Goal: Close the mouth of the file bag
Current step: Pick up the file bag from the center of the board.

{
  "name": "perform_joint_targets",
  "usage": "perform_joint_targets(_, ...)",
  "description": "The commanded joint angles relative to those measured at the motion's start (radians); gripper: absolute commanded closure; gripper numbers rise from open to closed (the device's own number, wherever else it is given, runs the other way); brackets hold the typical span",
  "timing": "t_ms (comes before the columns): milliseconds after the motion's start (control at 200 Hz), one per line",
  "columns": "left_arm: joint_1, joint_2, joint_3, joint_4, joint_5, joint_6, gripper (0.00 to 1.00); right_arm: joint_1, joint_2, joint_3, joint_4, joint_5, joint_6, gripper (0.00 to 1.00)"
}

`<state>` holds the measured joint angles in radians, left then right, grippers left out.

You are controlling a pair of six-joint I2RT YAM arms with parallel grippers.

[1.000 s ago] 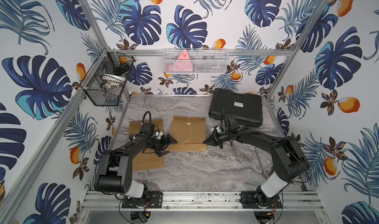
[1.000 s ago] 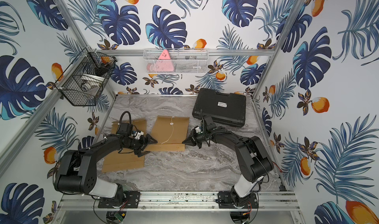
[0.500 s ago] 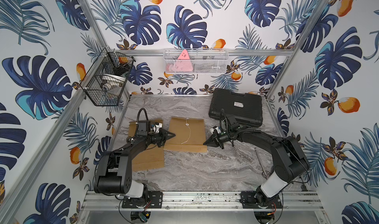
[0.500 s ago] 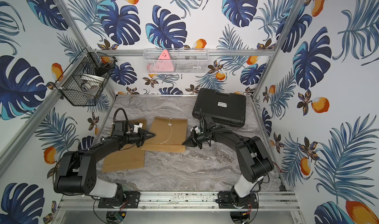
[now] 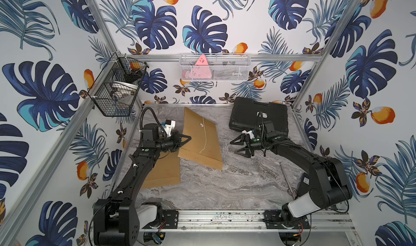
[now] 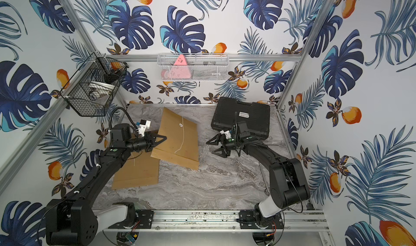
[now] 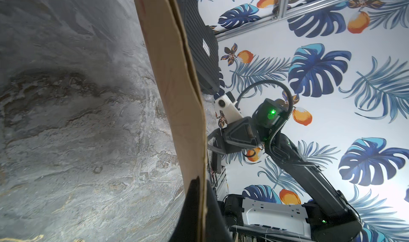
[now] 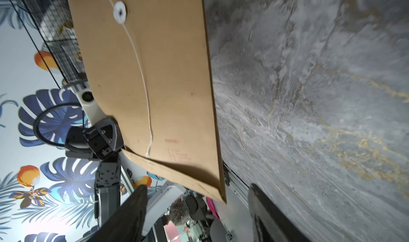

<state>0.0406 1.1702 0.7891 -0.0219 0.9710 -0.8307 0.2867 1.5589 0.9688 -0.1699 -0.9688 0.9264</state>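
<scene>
Bag: brown file bag (image 5: 199,141) near the middle of the worktop (image 5: 225,188), left of the black case (image 5: 258,116). Its left edge is raised, so it hangs tilted. The near right corner hangs clear above the marble.
Long axis: back to front and skewed, with the far end swung toward the left. The button (image 5: 201,125) is at the far end, and the string (image 5: 203,141) trails loose down the face toward a lighter band at the near end, which I take for the flap.
Left jaws: closed flat on the bag's left edge, about halfway along. The left wrist view shows the bag (image 7: 177,97) edge-on, pinched between them.
Right jaws: spread wide, holding nothing, near the bag's right edge but clear of it. In the right wrist view the bag (image 8: 155,85) lies beyond the tips, its near end gaping a little.
Key relation: the bag lies to the left of the right jaws, its long right edge facing them. The right arm (image 5: 292,150) is nearer the free edge and flap, while the left arm (image 5: 139,166) is busy as anchor.
Mouth: not yet closed, as I read it.
Also: a second brown bag (image 5: 162,172) lies flat under the left arm.
Change: a second ago the bag lay flat and square, with the left jaws open at its left edge and the right jaws shut at its right. Now the roles are swapped, the bag is swung and tipped, and the right jaws have drawn off rightward.
</scene>
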Motion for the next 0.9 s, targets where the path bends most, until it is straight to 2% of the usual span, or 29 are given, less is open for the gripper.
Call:
perform_joint_targets(0,-0.014,-0.019,-0.007,0.236,0.069,-0.136,1.00,0.004,0.025,0.026,0.194,0.016,0.085,0.17)
perform_joint_targets(95,-0.019,-0.023,-0.010,0.418,0.078,-0.262,1.00,0.009,0.076,0.059,0.297,0.015,0.144,0.14)
perform_joint_targets(155,-0.055,-0.021,-0.009,0.536,0.080,-0.341,1.00,0.009,0.096,0.073,0.358,0.017,0.174,0.13)
perform_joint_targets(220,-0.071,-0.017,0.001,0.600,0.078,-0.383,1.00,0.012,0.117,0.095,0.423,0.005,0.211,0.13)
perform_joint_targets(295,-0.097,-0.014,0.025,0.589,0.076,-0.363,1.00,0.015,0.140,0.124,0.507,-0.015,0.261,0.14)
perform_joint_targets(430,-0.146,-0.007,0.086,0.436,0.061,-0.224,1.00,0.011,0.145,0.145,0.684,-0.025,0.368,0.19)
perform_joint_targets(530,-0.165,0.001,0.106,0.403,0.047,-0.185,1.00,0.009,0.125,0.153,0.706,-0.022,0.376,0.31)
perform_joint_targets(640,-0.169,0.005,0.111,0.386,0.046,-0.162,1.00,0.001,0.094,0.135,0.735,-0.022,0.374,0.57)
perform_joint_targets(766,-0.169,0.011,0.119,0.364,0.055,-0.144,1.00,-0.014,0.067,0.092,0.858,-0.035,0.414,0.78)
perform_joint_targets(831,-0.169,0.018,0.123,0.369,0.061,-0.148,0.90,-0.016,0.057,0.074,0.919,-0.044,0.424,0.87)
perform_joint_targets(896,-0.167,0.029,0.138,0.362,0.068,-0.145,0.68,-0.017,0.044,0.055,0.991,-0.046,0.431,0.94)
